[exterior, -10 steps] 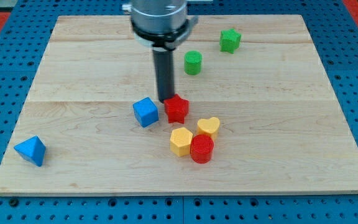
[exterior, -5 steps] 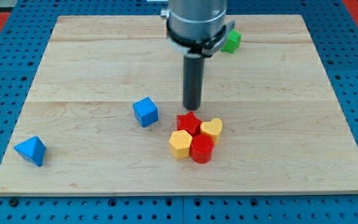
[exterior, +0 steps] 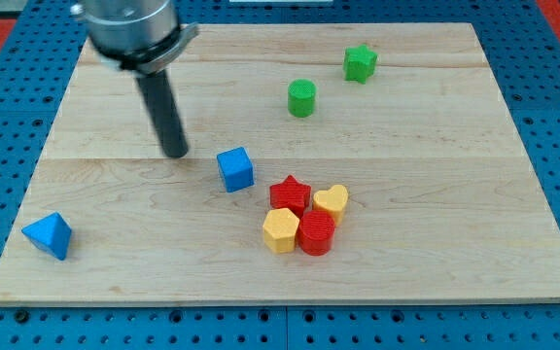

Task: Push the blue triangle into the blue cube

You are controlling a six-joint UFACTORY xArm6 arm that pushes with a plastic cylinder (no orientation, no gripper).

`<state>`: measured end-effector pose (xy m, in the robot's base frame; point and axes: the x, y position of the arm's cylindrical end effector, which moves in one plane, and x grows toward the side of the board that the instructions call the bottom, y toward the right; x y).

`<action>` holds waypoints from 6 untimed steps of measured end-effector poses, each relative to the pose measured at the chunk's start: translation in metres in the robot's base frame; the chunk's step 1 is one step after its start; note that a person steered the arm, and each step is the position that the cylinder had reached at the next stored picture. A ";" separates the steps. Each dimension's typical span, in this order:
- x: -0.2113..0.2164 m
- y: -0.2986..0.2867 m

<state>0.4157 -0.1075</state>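
The blue triangle lies near the board's bottom-left corner. The blue cube sits near the middle of the board, far to the triangle's right and higher in the view. My tip rests on the board just left of the cube and slightly above it in the view, with a small gap between them. The triangle is well down and to the left of my tip.
A red star, yellow heart, yellow hexagon and red cylinder cluster right of and below the cube. A green cylinder and green star sit at upper right. The wooden board lies on blue pegboard.
My tip swung from above the red star leftward across the board to the cube's left. The red star was pushed down against the yellow and red blocks. The cube shifted slightly right.
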 end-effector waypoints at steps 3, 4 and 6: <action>0.057 0.060; 0.078 0.009; 0.124 -0.011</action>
